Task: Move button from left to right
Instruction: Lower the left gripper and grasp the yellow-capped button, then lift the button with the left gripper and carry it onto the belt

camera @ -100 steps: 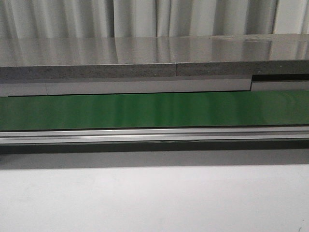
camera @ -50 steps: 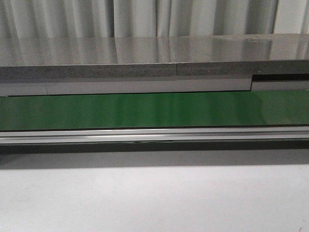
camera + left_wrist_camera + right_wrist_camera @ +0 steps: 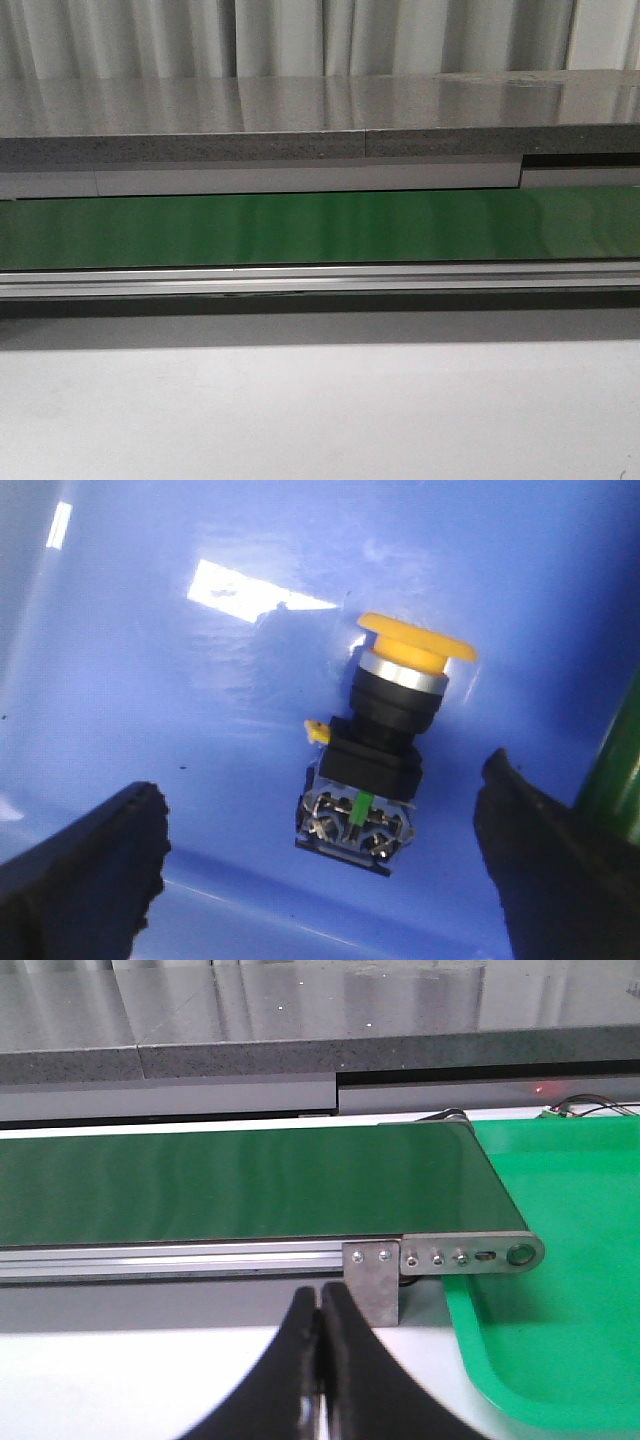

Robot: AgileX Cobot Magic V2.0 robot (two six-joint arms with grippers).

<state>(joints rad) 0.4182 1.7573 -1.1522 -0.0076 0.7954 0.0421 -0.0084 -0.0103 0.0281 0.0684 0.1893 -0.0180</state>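
Note:
The button (image 3: 385,755), a black switch block with a round yellow cap and a small green mark, lies on its side on the floor of a blue bin (image 3: 200,680) in the left wrist view. My left gripper (image 3: 325,855) is open above it, black fingers (image 3: 90,870) wide on both sides, not touching it. My right gripper (image 3: 320,1305) is shut and empty, over the white table in front of the conveyor's end. Neither gripper nor the button shows in the front view.
A green conveyor belt (image 3: 320,228) with an aluminium rail (image 3: 320,278) runs across the front view, with a grey ledge behind. In the right wrist view the belt (image 3: 240,1185) ends at a metal bracket (image 3: 372,1280), with a green tray (image 3: 560,1300) beside it.

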